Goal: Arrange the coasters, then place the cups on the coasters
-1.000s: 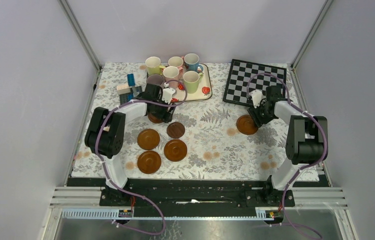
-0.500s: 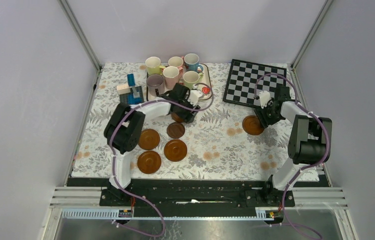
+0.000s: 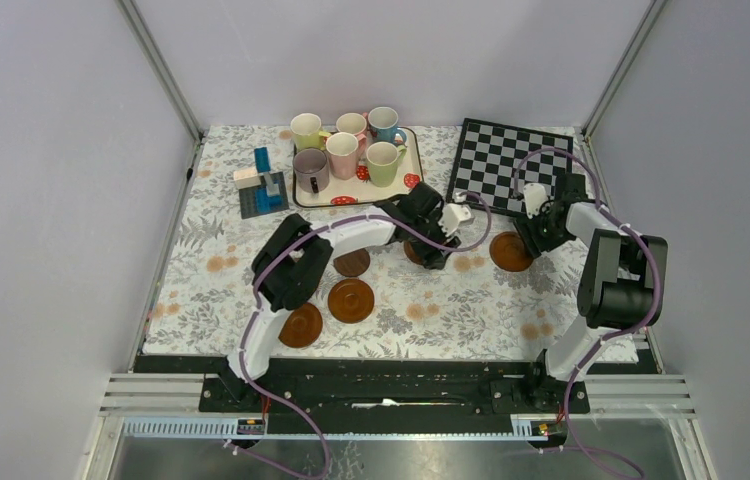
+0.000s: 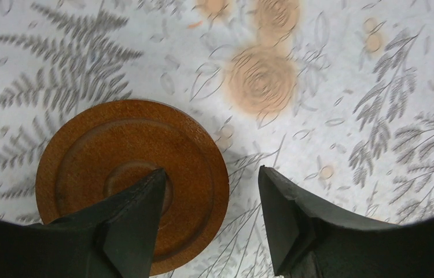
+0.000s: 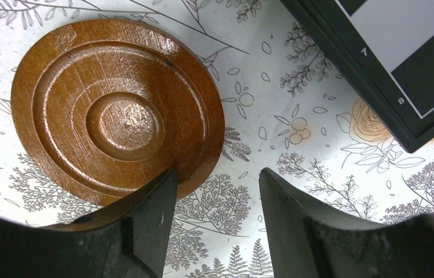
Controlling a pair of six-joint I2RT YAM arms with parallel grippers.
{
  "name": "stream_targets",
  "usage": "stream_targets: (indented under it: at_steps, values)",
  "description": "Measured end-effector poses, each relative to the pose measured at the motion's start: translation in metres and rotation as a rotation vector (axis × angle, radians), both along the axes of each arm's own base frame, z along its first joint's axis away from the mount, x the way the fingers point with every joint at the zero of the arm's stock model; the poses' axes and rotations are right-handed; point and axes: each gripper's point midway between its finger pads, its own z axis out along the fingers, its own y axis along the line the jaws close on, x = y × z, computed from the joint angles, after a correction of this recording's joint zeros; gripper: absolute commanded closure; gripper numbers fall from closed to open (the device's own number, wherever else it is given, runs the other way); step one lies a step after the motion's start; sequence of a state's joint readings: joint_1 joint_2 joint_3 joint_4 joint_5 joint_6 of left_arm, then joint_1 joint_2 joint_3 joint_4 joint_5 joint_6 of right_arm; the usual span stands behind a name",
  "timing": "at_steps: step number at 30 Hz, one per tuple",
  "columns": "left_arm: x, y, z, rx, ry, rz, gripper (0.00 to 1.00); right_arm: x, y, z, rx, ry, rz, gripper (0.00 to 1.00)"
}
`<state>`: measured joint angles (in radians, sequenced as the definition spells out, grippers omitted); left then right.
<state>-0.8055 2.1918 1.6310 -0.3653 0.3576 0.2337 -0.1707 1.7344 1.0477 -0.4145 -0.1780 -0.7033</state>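
Six cups point(image 3: 342, 153) stand on a white tray point(image 3: 394, 192) at the back. My left gripper point(image 4: 212, 171) reaches across to the table's middle. It is open, with one fingertip point(image 4: 154, 179) on the centre of a brown coaster point(image 4: 87, 150) and the other over the cloth. The coaster's rim lies between the jaws. My right gripper point(image 5: 217, 171) is open too, one fingertip point(image 5: 165, 179) on the near rim of another coaster point(image 5: 116, 110). Four more coasters point(image 3: 351, 300) lie near the front left, one small and dark point(image 3: 352, 263). The left arm hides part of that group.
A black-and-white chessboard point(image 3: 511, 165) lies at the back right, its corner close to my right gripper point(image 3: 529, 245). A blue and white toy block set point(image 3: 261, 185) stands left of the tray. Grey walls close in both sides of the flowered cloth.
My left gripper has swept right from beside the tray to the table's middle, and the coaster has come along under it. The right gripper and its coaster have shifted slightly right.
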Motion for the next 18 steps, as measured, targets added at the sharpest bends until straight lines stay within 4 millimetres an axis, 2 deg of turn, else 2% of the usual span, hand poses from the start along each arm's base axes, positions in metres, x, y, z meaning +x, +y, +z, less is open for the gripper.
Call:
stream_targets:
  at_steps: [7,18]
  values:
    - [-0.013,-0.034,0.001,-0.04,0.016,-0.058,0.39,-0.004,-0.012,0.0,-0.003,0.01,-0.018,0.38]
    - [-0.024,-0.071,0.003,-0.095,0.041,-0.103,0.39,-0.005,-0.013,0.0,0.008,0.01,-0.008,0.38]
